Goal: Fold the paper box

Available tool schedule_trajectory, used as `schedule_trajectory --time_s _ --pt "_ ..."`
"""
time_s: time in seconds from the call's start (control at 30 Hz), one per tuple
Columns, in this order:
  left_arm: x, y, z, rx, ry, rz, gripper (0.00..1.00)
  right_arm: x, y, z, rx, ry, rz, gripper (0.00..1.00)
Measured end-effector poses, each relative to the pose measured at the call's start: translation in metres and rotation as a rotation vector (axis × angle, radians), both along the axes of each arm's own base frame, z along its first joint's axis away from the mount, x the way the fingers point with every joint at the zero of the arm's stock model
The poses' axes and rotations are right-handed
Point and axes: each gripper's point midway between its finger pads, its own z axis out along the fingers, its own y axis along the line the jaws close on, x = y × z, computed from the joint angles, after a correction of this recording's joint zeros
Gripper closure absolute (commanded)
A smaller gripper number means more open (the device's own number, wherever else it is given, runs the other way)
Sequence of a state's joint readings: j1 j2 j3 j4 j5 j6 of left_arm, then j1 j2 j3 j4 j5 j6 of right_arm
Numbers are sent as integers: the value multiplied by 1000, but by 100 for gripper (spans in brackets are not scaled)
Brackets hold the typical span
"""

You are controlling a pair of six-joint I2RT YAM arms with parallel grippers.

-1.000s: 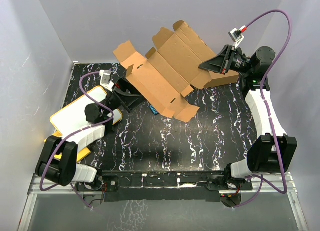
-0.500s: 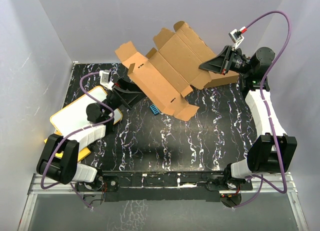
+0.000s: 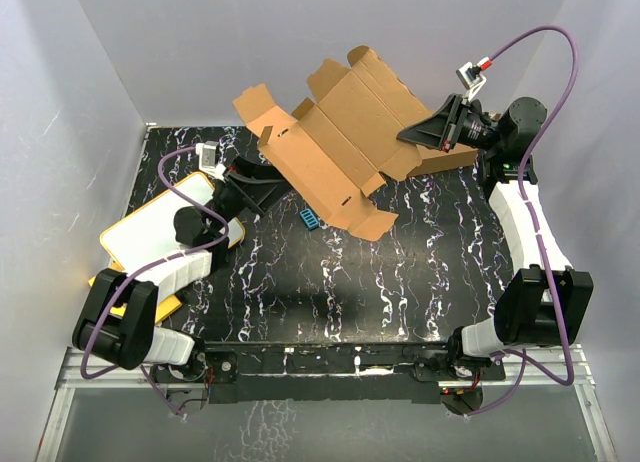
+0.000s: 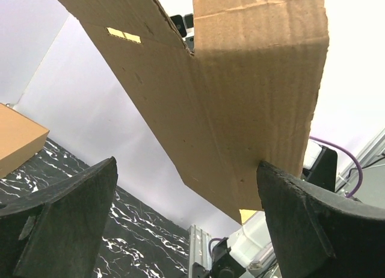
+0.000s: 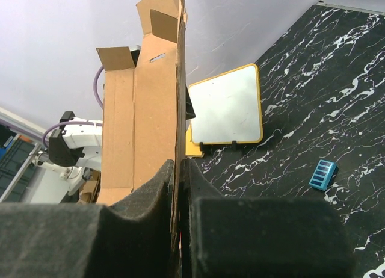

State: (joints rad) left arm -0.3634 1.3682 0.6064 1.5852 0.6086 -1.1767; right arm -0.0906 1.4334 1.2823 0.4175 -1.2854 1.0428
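My right pincer [image 5: 178,165] clamps the paper box [image 3: 335,147] by its right edge, tilted above the surface [image 3: 400,272], upper centre; my left pincer [image 4: 186,166] gapes wide at its left end.

The box [image 3: 340,152] is plain brown corrugated cardboard, matt, with faint ribbing and rough die-cut edges. The surface [image 3: 400,272] is black with white marble veining, smooth, with a slight sheen. At 9 o'clock the board [image 3: 140,242] has a smooth white face and a yellow rim. The right claw [image 5: 178,169] has black, matt, finely grained fingers [image 5: 252,236]. The purple cable [image 3: 546,26] at 2 o'clock looks like smooth, rubbery plastic.
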Motion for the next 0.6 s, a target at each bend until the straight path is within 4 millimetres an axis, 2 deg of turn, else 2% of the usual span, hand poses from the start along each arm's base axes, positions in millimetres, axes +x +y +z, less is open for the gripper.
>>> schedule_trajectory --time_s 0.6 --pt "16 -1 -15 21 111 79 3 5 0 -9 -22 -10 -17 92"
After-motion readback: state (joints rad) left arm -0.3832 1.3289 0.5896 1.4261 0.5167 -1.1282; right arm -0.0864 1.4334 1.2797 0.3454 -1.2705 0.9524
